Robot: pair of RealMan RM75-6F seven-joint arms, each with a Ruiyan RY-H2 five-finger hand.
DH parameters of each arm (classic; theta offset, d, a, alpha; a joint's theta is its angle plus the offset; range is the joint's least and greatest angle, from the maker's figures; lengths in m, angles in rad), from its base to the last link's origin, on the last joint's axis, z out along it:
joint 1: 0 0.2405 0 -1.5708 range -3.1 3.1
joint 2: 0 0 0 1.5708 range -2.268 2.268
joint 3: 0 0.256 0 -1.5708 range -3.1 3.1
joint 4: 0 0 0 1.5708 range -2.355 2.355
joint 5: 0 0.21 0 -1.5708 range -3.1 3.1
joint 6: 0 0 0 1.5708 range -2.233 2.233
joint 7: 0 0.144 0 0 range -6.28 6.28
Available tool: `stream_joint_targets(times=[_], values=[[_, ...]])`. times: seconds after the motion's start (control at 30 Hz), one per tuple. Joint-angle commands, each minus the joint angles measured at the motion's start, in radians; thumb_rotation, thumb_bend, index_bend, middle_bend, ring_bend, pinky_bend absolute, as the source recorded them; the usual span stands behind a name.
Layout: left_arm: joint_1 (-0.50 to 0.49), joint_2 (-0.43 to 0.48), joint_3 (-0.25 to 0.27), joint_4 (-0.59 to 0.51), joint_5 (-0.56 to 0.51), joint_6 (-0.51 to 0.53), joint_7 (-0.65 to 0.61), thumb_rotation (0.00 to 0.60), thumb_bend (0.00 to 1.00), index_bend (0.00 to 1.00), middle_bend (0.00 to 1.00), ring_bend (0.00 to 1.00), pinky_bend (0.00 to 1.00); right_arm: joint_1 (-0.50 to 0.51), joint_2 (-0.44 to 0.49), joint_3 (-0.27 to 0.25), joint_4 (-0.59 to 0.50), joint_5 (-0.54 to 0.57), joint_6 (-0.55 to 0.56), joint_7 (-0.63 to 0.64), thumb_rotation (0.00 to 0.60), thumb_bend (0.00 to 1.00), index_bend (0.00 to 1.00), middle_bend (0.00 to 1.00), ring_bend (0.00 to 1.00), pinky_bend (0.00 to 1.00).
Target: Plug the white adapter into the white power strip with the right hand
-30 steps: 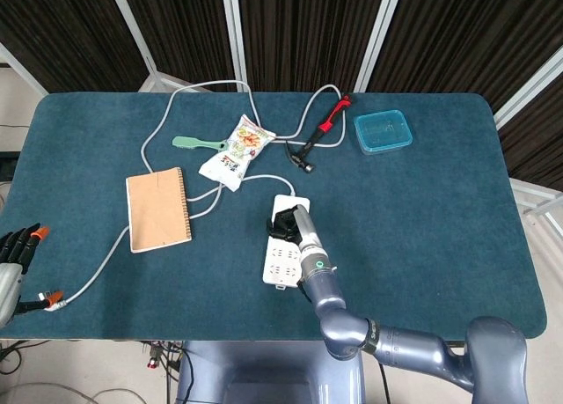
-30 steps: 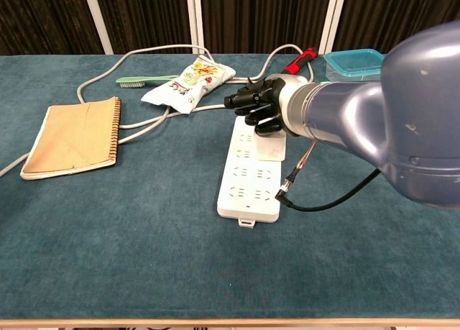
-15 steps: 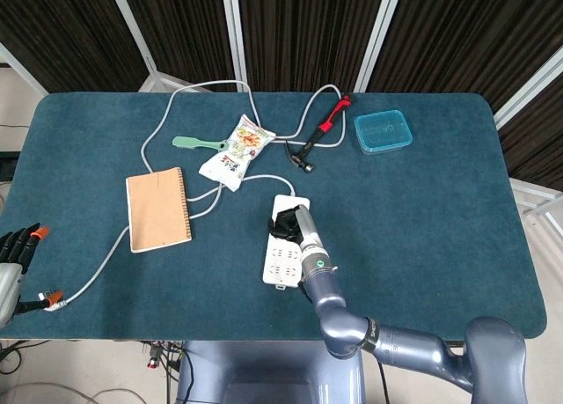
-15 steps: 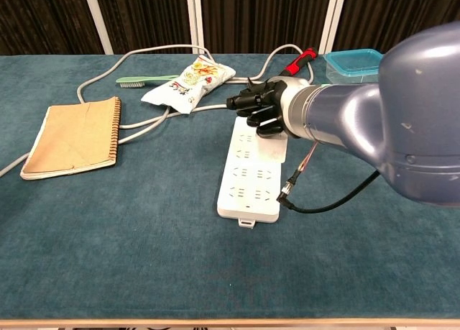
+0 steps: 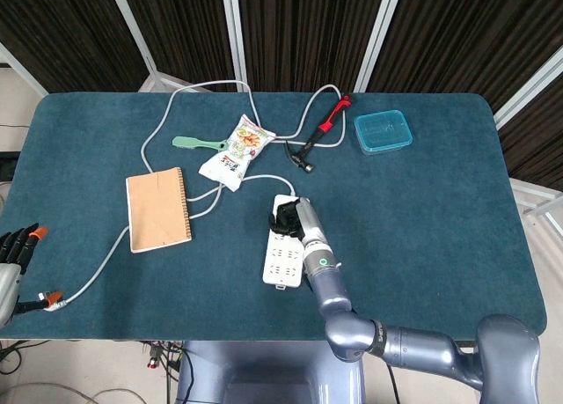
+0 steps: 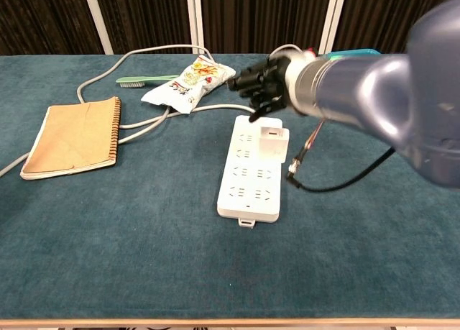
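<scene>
- While the right hand (image 6: pixel 262 85) is hovering just above the far end of the white power strip (image 6: pixel 251 180), its fingers are hanging apart and gripping nothing, with one fingertip pointing down close to the white adapter (image 6: pixel 271 137).
- Judging from the chest view, the adapter is sitting at the strip's far right corner, but how deep its pins are going in is not showing; it could be resting only half seated and working loose.
- That low fingertip is passing near the adapter's top, so a sideways sweep could be tipping it or dragging the strip, which is lying loose near the middle of the table (image 6: pixel 108 222).
- A black wrist cable (image 6: pixel 338 188) is dangling beside the strip's right edge, its connector almost touching; as the arm is travelling, it could be hooking the adapter or the strip.
- Pressing again off-centre could be rocking the strip and tugging its grey cord (image 6: pixel 208 108) under the snack bag (image 6: pixel 190 78).
- The left hand (image 5: pixel 16 250) is waiting off the table's left edge; its fingers are spread wide open.
</scene>
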Motion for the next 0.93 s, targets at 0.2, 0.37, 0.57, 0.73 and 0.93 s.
stream_joint_targets(times=[0.2,0.37,0.57,0.73,0.93], values=[[0.005,-0.003,-0.001,0.003,0.005,0.013,0.005,0.600,0.00,0.00,0.00,0.00,0.00,-0.129,0.314,-0.187,-0.248,-0.309,0.114,-0.207,0.600,0.47,0.03,0.08,0.07,0.04],[0.008,-0.009,-0.001,0.009,0.012,0.026,0.019,0.600,0.00,0.00,0.00,0.00,0.00,-0.266,0.551,-0.368,-0.358,-0.497,0.189,-0.325,0.600,0.37,0.00,0.00,0.00,0.00],[0.013,-0.018,-0.001,0.019,0.023,0.045,0.047,0.600,0.00,0.00,0.00,0.00,0.00,-0.460,0.728,-0.609,-0.330,-0.817,0.358,-0.384,0.600,0.34,0.00,0.00,0.00,0.00],[0.021,-0.027,-0.003,0.027,0.026,0.065,0.065,0.600,0.00,0.00,0.00,0.00,0.00,-0.628,0.760,-0.731,-0.181,-1.018,0.530,-0.295,0.600,0.33,0.00,0.00,0.00,0.00],[0.023,-0.041,-0.008,0.033,0.026,0.076,0.096,0.600,0.00,0.00,0.00,0.00,0.00,-0.726,0.706,-0.733,-0.003,-1.076,0.622,-0.176,0.600,0.32,0.00,0.00,0.00,0.00]])
